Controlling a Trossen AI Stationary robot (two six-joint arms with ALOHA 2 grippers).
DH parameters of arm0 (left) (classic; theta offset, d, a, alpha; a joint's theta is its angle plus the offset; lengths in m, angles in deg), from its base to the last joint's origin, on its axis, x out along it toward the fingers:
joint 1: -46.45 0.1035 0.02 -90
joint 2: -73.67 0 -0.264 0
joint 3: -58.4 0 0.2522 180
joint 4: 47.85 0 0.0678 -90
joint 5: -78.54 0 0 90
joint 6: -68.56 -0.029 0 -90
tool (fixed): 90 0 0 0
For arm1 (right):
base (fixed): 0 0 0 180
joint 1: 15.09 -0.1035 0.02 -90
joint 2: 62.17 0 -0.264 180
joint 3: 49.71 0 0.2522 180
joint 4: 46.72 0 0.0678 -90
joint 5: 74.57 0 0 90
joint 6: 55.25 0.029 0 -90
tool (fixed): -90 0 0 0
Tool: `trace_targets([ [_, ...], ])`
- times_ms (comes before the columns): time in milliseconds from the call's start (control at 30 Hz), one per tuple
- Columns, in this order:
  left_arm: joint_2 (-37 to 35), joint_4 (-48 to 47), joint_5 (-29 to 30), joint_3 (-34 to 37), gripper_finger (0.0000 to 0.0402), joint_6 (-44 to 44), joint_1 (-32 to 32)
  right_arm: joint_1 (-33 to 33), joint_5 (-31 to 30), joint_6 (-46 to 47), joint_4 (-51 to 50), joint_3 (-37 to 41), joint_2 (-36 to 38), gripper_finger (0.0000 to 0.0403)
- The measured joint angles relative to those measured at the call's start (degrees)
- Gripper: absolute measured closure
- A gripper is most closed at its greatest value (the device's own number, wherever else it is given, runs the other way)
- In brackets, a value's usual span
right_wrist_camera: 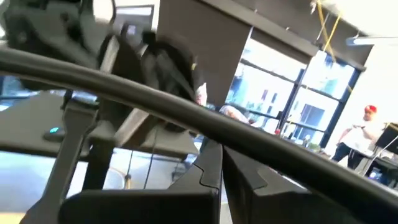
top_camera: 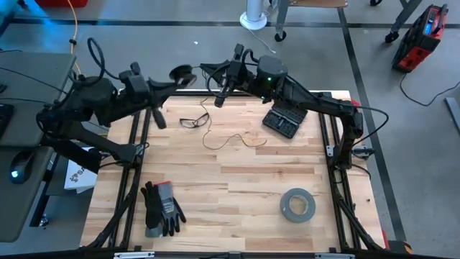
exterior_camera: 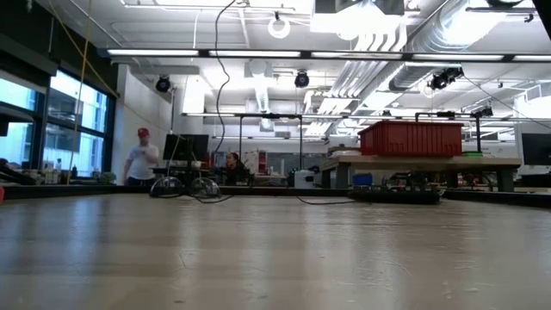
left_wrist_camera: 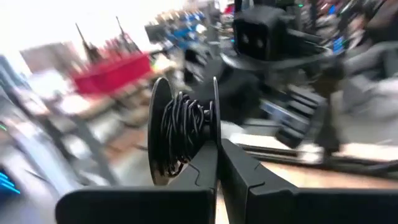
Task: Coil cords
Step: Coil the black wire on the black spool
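While the left gripper (left_wrist_camera: 216, 146) grips the small round black spool (left_wrist_camera: 181, 132) at the table's far edge, its jaws pinch 1 flange. Thin dark cord (top_camera: 228, 138) is wound loosely round the spool's core, and the rest trails in loops over the wooden table (top_camera: 237, 187). Close by, the right gripper (top_camera: 221, 92) hangs, jaws shut.

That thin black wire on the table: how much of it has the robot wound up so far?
Some is done: the small black spool, pinched in the left claw, already carries several turns. In hand: both arms are raised at the table's far edge, the right claw shut close to the spool. Left: a long stretch of thin cord lies loose in loops on the wooden table, beside the glasses.
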Motion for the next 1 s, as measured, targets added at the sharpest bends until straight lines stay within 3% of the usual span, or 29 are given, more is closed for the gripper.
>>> trace_targets([
  [100, 1.2, 5.1, 0.6, 0.0, 0.0402, -10.6, 0.0, -0.4, 0.2, 0.8, -2.4, 0.0, 0.4, 0.0403],
  [233, 2.1, 8.7, -1.7, 0.0, 0.0401, -17.1, -0.2, -1.0, -0.3, 3.4, -3.7, 0.0, 1.4, 0.0403],
  [400, 2.0, 9.3, -1.9, 0.0, 0.0401, -15.6, -0.5, -1.1, -2.2, 9.2, -7.7, 0.0, 2.9, 0.0381],
  [733, 2.0, 9.7, -2.1, 0.0, 0.0401, -15.2, -2.3, -1.3, -1.3, 14.6, -26.2, 0.0, 6.5, 0.0251],
  [867, 2.0, 9.7, -2.2, 0.0, 0.0401, -15.0, -2.4, -1.2, 4.2, 16.3, -29.7, 0.0, 8.4, 0.0233],
  [1000, 2.0, 9.7, -4.4, 0.0, 0.0401, -14.3, -2.3, -0.9, 5.5, 11.6, -33.0, 0.1, 9.1, 0.0231],
])
